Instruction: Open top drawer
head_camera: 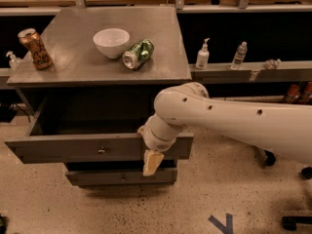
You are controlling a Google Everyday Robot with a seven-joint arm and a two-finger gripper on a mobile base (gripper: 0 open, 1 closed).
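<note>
Speckled floor (58, 208) runs under a grey metal cabinet, w/ a dark shelf (273, 71) along the wall behind it. On the cabinet's flat surface (78, 69) sit three things: a white bowl (111, 42) upright near the middle, a green can (138, 54) lying on its side just beside the bowl to the R, and an orange can (35, 48) standing upright near the L edge, well apart from the other two.

The top drawer (58, 149) is pulled out toward the camera, so its dark inside shows behind the long grey front. Its small round knob (101, 151) sits at about mid-front. Below it, a lower drawer (122, 177) is set further back.

The white arm (234, 123) comes in from the R and bends down in front of the drawer's R end. The tool (152, 164) hangs just below the wrist, pale tan tip pointing down, overlapping the lower edge of the drawer front, well to the R of the knob. The tool is wide open, but can't tell if it touches the front.

On the shelf stand a white pump bottle (202, 55) and a clear bottle (239, 56), near each other. A blue tape mark (222, 223) lies on the floor at lower R.
</note>
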